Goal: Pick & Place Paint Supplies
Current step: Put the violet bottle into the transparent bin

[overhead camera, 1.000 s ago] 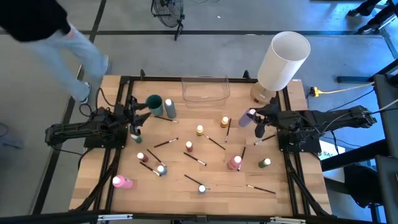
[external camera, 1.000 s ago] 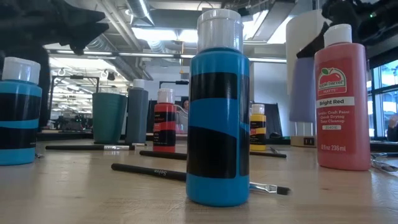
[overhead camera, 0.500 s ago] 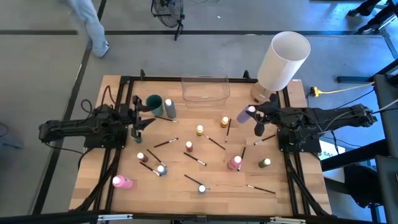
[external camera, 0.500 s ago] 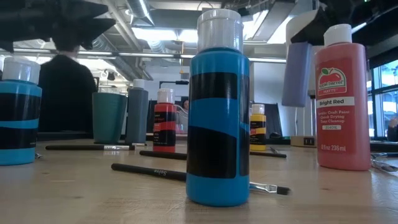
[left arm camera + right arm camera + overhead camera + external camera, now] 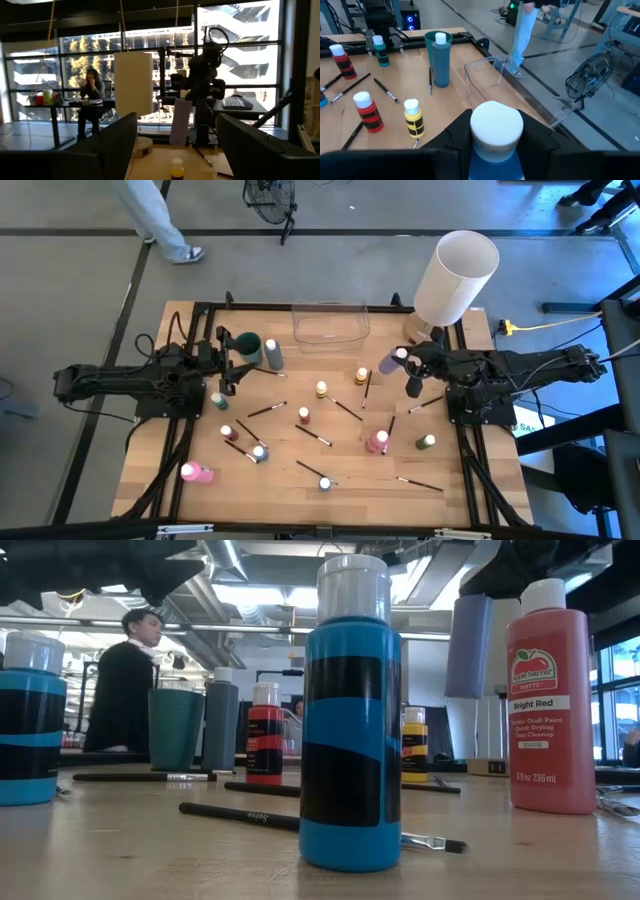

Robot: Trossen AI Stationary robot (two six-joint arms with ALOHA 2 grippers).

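Two fingers of the right gripper clamp the lilac paint bottle aloft; left gripper gapes empty.

Table: pale wooden top with a dark frame along its edges.
Far edge: clear plastic container at the middle; large white cylinder at the far right corner.
Left side: teal cup with a grey-blue bottle just beside it; a small green bottle nearer the front.
Middle: yellow bottle, red bottle, and another pale-capped bottle.
Front: pink bottle standing at the left; blue bottle upright.
Right side: red bottle and small green bottle.
Scattered: thin dark paintbrushes flat between the bottles.
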